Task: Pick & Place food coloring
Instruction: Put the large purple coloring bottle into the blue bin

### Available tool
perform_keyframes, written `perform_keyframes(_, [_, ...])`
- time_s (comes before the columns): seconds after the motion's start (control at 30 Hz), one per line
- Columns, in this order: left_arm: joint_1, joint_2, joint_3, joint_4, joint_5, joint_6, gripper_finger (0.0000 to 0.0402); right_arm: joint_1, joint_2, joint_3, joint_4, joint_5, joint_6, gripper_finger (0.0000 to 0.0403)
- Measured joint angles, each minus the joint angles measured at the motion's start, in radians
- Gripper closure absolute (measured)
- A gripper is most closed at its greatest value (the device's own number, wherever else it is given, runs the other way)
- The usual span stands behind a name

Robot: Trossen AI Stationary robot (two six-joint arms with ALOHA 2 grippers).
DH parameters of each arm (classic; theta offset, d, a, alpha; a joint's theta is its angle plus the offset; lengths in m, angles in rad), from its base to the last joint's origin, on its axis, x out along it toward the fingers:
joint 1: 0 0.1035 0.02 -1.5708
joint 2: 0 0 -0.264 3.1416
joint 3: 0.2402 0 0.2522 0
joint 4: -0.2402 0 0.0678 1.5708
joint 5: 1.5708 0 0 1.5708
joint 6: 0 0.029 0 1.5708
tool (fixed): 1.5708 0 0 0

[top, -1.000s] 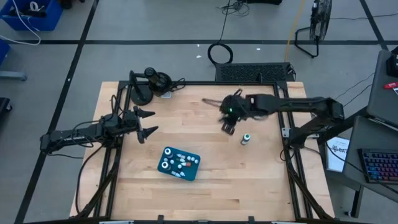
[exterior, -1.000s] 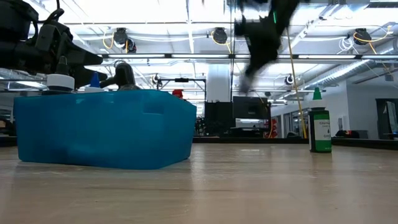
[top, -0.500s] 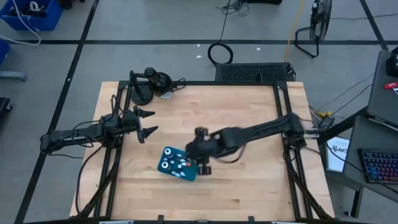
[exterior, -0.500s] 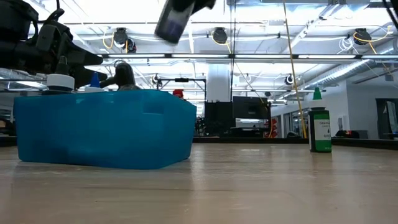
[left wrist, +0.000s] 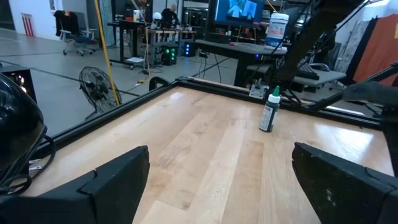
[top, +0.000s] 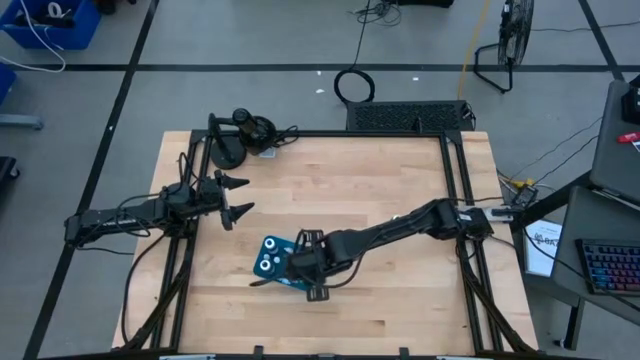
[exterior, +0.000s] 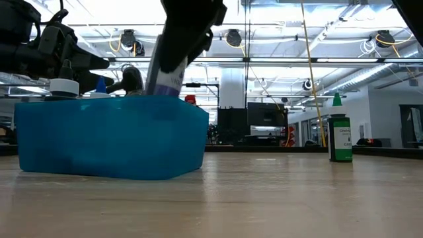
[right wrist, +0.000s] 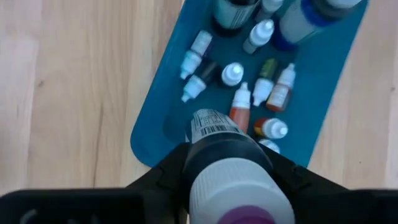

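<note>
A teal tray (top: 270,250) lies near the middle of the table; several small dropper bottles (right wrist: 233,74) lie in it and larger white-capped ones (top: 266,266) stand at one end. My right gripper (top: 308,272) hangs over the tray's near right end, shut on a purple-tipped, white-capped food coloring bottle (right wrist: 231,171). A green bottle (exterior: 340,135) stands upright on the wood at the right. My left gripper (top: 236,196) waits open at the table's left edge, nothing between its fingers. My right gripper pinches the bottle's body just below the white cap (right wrist: 214,146), one finger (right wrist: 163,177) on each side. The fingers slant down from the table's right side and run along the bottle. The bottle tilts, cap up and base (exterior: 158,89) at the tray's rim height.
The tray's blue wall (exterior: 112,135) fills the left of the low view. Black frame rails (top: 455,190) border the table. A dark stand (top: 228,150) sits at the far left corner. Bare wood (top: 400,290) lies to the right of the tray and near it.
My right gripper has swept from the table's far right part toward the near left, carrying the bottle, and has come down over the tray's right end while rolling. The green bottle has stayed standing where it was.
</note>
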Motion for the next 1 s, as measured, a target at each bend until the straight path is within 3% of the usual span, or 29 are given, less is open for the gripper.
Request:
perform_keyframes(0.7, [0.000, 0.000, 0.000, 0.000, 0.000, 0.000, 0.0011, -0.003, -0.002, -0.003, -0.233, 0.002, 0.051, 0.0282])
perform_keyframes(1.0, [0.000, 0.000, 0.000, 0.000, -0.001, 0.000, 0.0011, 0.005, -0.002, -0.005, -0.186, -0.025, 0.051, 0.0282])
